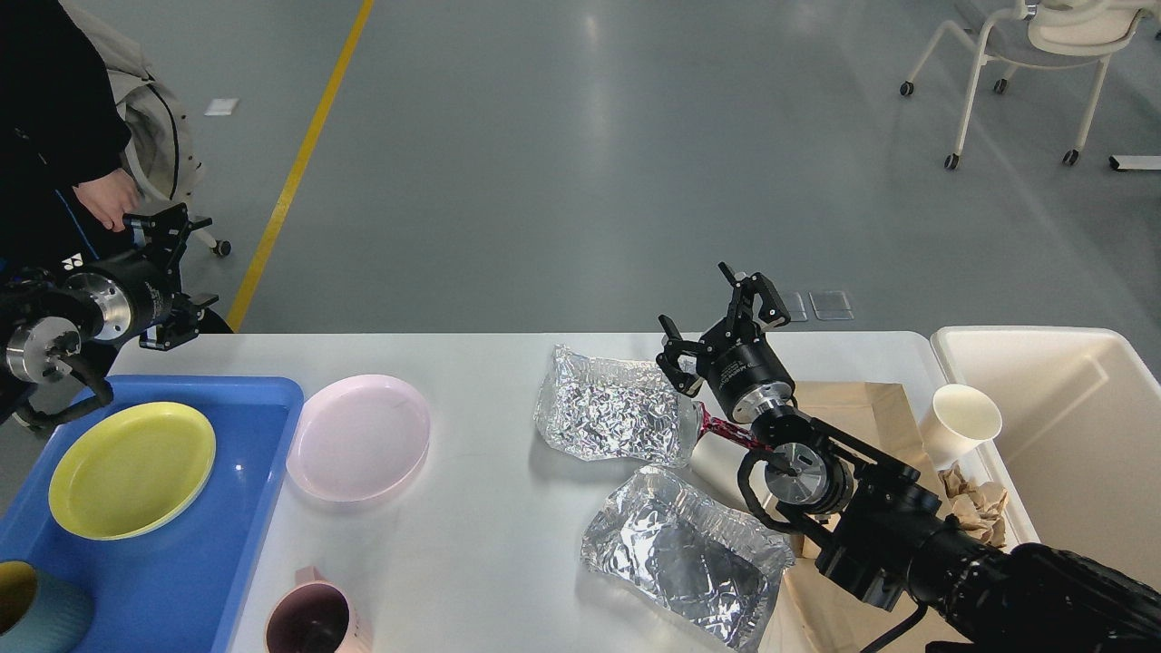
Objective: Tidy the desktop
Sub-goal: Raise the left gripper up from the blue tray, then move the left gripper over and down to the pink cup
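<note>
- Desktop: the broad white surface filling the lower half of the view; sorted at its two ends, cluttered in the middle.
- Blue tray: at the left end of the desktop; holds a yellow plate and, at the bottom corner, a teal cup; judged the collecting place for dishes.
- Pink plate: on the desktop just beside the tray's right wall, outside it; a likely next item for the tray, as is the pink mug near the front edge.
- Foil sheets: one crumpled piece toward the far edge, a second foil tray shape nearer; both lie free, close beside the right arm.
- Cream bin: at the right end (judged the place for rubbish); paper cup and crumpled brown paper sit by its left wall, on or beside a flat brown paper sheet.
- Right gripper: raised above the far foil, fingers spread wide, holding nothing; the arm crosses the brown sheet and hides part of it.
- Left gripper: off the desktop's far left corner, clear of the tray; seen side-on, fingers apparently apart and empty.
- Obstruction: a person in dark clothes stands close to the left gripper; caution is advised there.
</note>
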